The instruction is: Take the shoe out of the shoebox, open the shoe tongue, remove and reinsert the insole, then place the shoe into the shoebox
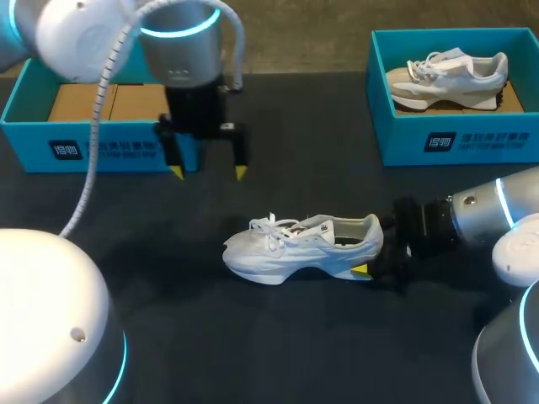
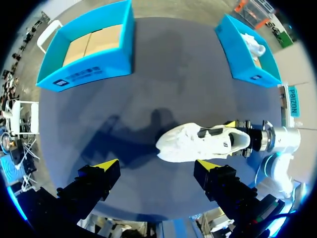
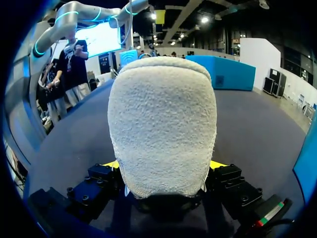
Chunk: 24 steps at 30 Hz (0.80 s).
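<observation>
A white shoe [image 1: 299, 247] is seen lying out of its box on the dark table [image 1: 278, 353], near the middle, resting on its sole. Its long axis runs across the table, with the toe toward the robot's left and the heel [image 3: 163, 124] toward the right. The laces [image 1: 274, 227] and tongue face upward.

The heel is pinched from both sides by the right gripper [image 3: 164, 166], which comes in low from the right. In the right wrist view a yellow tip is seen pressed against each side of the heel.

The left gripper [image 1: 209, 172] is held above the table on the far side of the shoe, slightly toward the toe end, with its fingers spread wide and nothing between them. In the left wrist view the shoe lies ahead of the open fingers, lengthwise across them. No object is seen between this gripper and the laces. As the shoe appears to be steadied at the heel, the tongue would probably be reached by bringing the left gripper down and toward the robot.

A blue shoebox [image 1: 101, 150] with no shoe in it stands at the far left of the table, just behind the left gripper. A second blue shoebox [image 1: 455, 139], holding another shoe [image 1: 446, 74], stands at the far right, well apart from the work.
</observation>
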{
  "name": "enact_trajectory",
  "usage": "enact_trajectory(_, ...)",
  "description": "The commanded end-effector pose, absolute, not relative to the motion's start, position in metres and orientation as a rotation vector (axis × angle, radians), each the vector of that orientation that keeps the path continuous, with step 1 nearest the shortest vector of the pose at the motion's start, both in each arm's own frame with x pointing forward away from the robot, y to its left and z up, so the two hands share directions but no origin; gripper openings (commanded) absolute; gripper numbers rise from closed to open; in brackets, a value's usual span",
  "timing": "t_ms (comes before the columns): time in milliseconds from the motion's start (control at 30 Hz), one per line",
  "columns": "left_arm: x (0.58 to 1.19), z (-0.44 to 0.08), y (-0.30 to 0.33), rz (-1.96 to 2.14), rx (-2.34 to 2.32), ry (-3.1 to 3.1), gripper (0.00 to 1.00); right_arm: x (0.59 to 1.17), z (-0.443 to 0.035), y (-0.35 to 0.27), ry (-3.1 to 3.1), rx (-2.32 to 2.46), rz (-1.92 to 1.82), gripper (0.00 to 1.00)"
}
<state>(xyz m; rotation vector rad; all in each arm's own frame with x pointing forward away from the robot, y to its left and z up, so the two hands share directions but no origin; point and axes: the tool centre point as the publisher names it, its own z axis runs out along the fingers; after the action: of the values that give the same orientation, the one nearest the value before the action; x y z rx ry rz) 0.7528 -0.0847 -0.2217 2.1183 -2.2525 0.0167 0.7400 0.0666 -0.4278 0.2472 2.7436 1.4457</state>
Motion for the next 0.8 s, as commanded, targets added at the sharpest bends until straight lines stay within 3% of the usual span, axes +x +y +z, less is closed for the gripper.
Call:
enact_trajectory(33, 0.754, -0.226, -0.114, -0.036, 2.114, -2.282, 1.0, 0.741, -0.43, 0.068, 2.744, 0.25, 1.44, 0.0)
enact_trajectory(800, 0.757, -0.283, -0.202, -0.215, 2.089, -2.407, 1.0, 0.741, -0.43, 0.068, 2.744, 0.25, 1.44, 0.0)
